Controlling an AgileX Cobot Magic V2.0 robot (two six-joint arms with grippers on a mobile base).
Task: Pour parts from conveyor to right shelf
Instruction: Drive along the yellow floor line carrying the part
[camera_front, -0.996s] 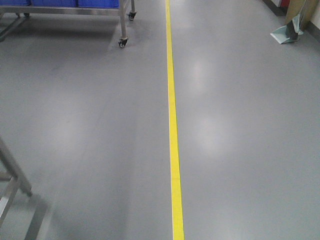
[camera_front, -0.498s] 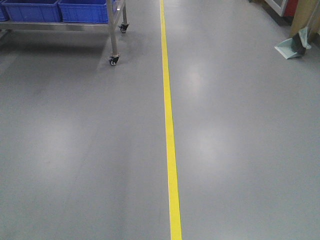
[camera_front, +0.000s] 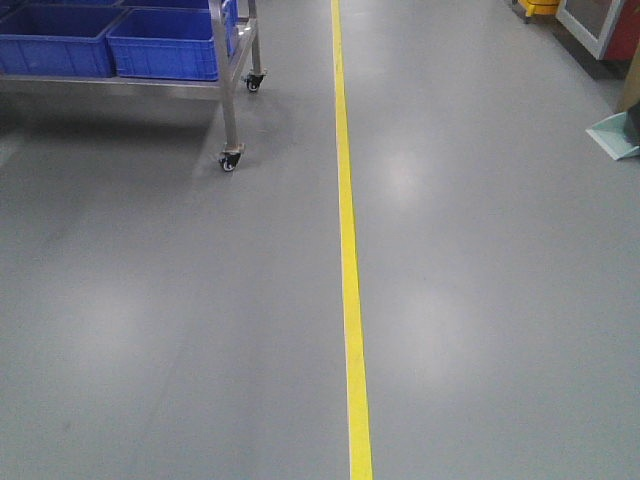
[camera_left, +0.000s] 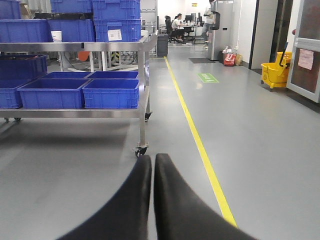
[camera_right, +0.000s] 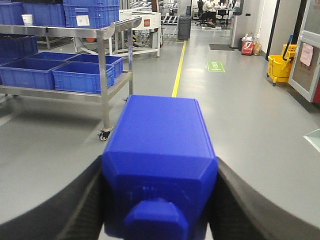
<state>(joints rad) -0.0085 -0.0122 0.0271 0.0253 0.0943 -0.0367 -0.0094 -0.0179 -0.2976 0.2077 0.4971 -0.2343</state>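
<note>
In the front view there is grey floor (camera_front: 480, 300) with a yellow line (camera_front: 350, 300) running down the middle. The shelf (camera_front: 232, 110) stands far off at the top left. It is made of shiny metal, it has small wheels (camera_front: 230, 160), and it holds blue bins (camera_front: 160, 45). No hand shows in this view.

In the left wrist view, the left hand (camera_left: 152, 161) is clenched, with its two black fingers pressed together and nothing between them. The shelf is ahead and to the left, well apart from the hand.

In the right wrist view, the right hand (camera_right: 160, 170) is grasping the block (camera_right: 160, 135). One black finger is on each side of it. The block is bright blue and fills the middle of the picture. The shelf and its bins are far ahead on the left.

I think the robot is on its way to the shelf, so the pour is not yet done. The block could slip out if the ride shakes the hand. The robot could bump the shelf leg if it rolls in too close. The block could also miss a bin and land on the floor if the hand lets go too soon.
</note>
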